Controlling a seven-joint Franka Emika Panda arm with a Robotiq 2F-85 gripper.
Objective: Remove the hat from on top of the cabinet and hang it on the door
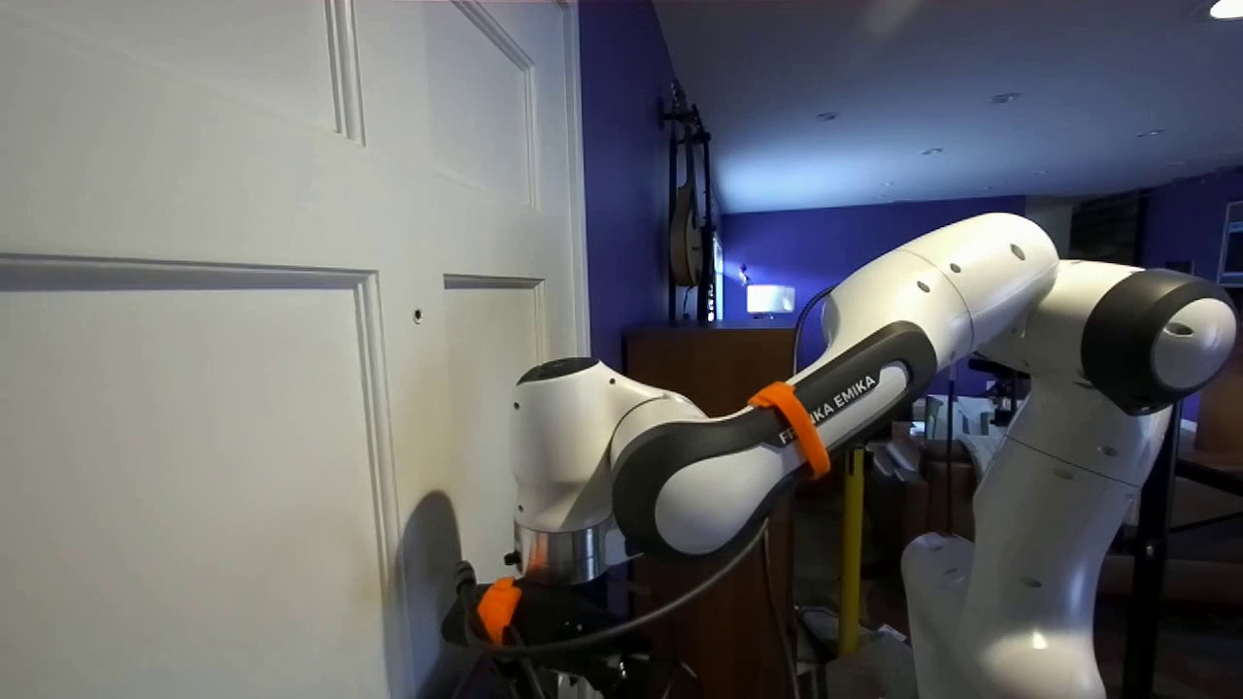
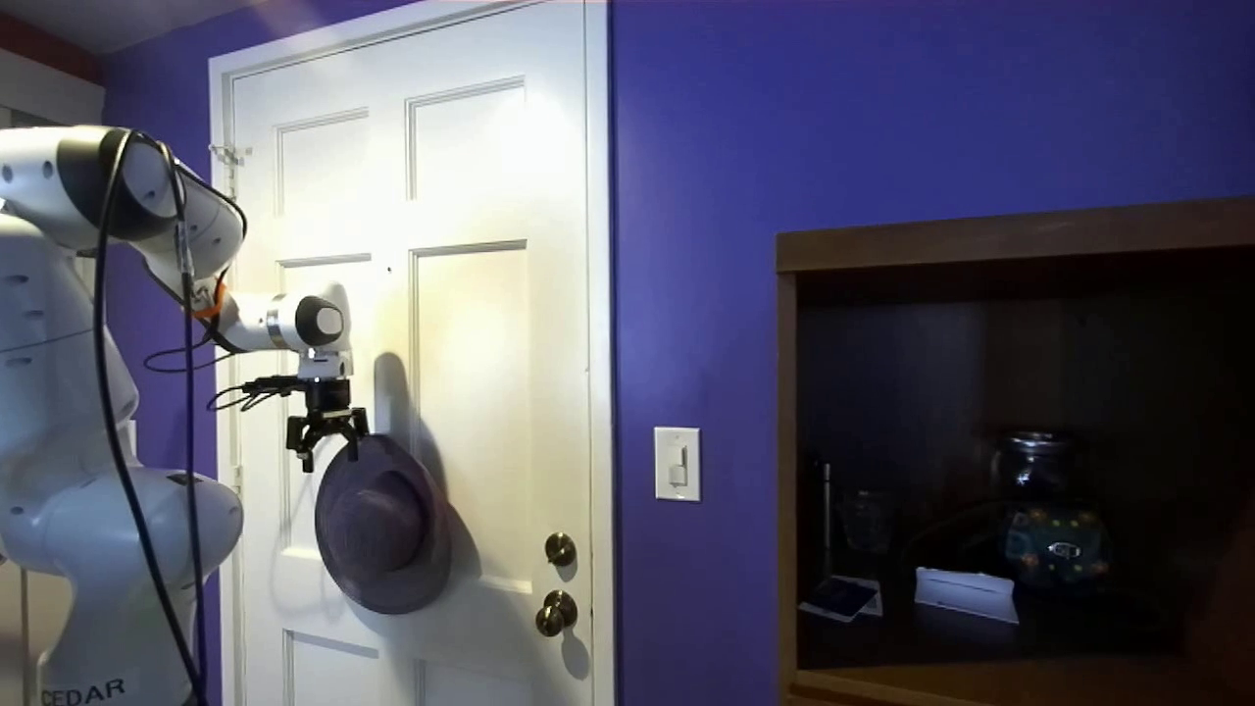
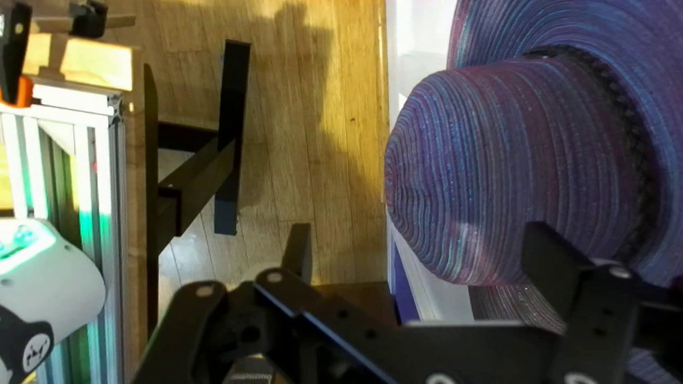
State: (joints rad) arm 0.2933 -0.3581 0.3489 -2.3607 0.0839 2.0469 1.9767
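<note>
claw: spread wide, gripping nothing, at the upper brim of the hat, touching or not, cannot tell | hat: hangs on the door, between its hinge edge and the knob | cabinet: papers near door-side edge, white card, patterned pouch, dim glass, lidded jar, contents too dark to tell

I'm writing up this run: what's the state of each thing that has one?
Door: shut.
Hat: hanging on the door, crown outward, support hidden.
Pincer: open, by the hat's upper edge; contact unclear.
Cabinet: open-fronted, small items inside.
Light switch: setting unclear.
Lamp: looks lit.
Ceiling light: lit.
Guitar: upright.
</note>
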